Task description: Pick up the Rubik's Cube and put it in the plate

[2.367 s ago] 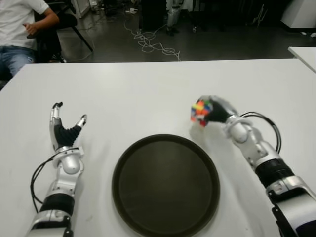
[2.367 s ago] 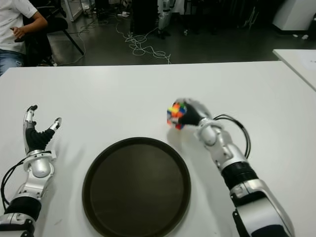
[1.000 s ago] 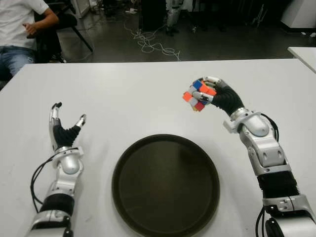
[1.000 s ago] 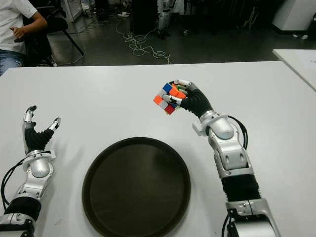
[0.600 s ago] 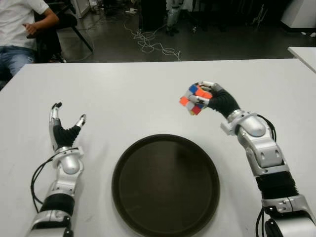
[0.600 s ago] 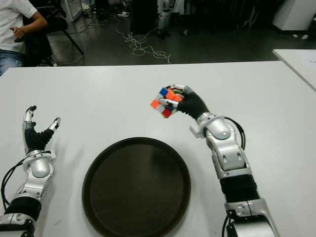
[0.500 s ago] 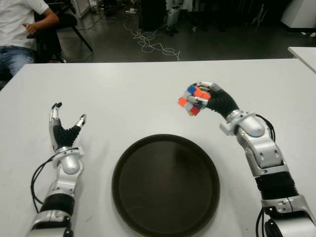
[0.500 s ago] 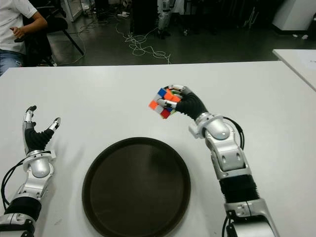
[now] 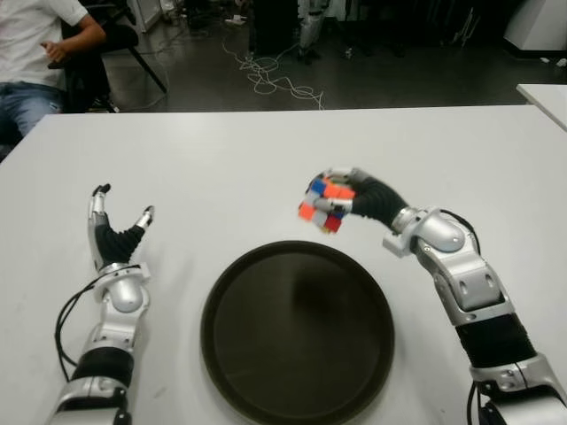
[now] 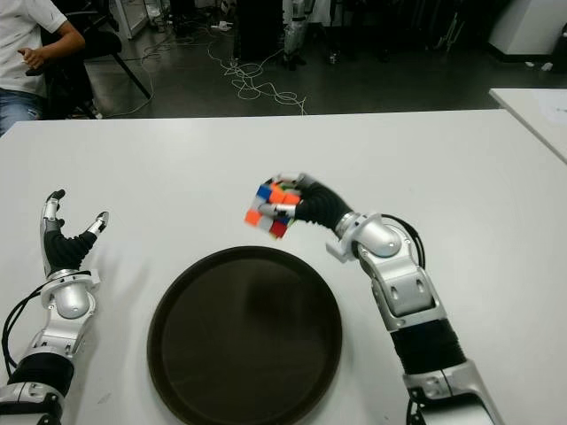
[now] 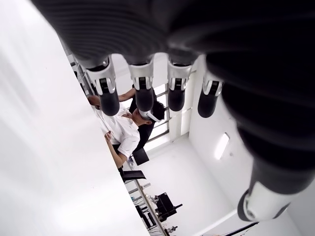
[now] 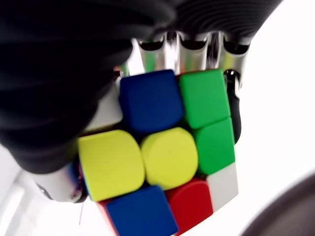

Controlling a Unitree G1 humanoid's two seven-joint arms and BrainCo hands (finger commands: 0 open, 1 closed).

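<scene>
My right hand (image 9: 341, 200) is shut on the Rubik's Cube (image 9: 321, 204) and holds it in the air just beyond the far rim of the dark round plate (image 9: 297, 332). In the right wrist view the cube (image 12: 162, 157) fills the frame, with blue, green, yellow and red faces and my fingers (image 12: 192, 49) wrapped over its edge. The plate sits at the near middle of the white table (image 9: 221, 168) and holds nothing. My left hand (image 9: 115, 232) shows at the near left with its fingers (image 11: 140, 88) spread and nothing in it.
A person in a white shirt (image 9: 40, 35) sits beyond the table's far left corner beside a black chair. Cables (image 9: 270, 75) lie on the dark floor behind the table. A second white table's corner (image 9: 545, 96) shows at the far right.
My right hand has carried the cube up off the table, then left and nearer, down toward the plate's far rim. The left hand has stayed where it was.
</scene>
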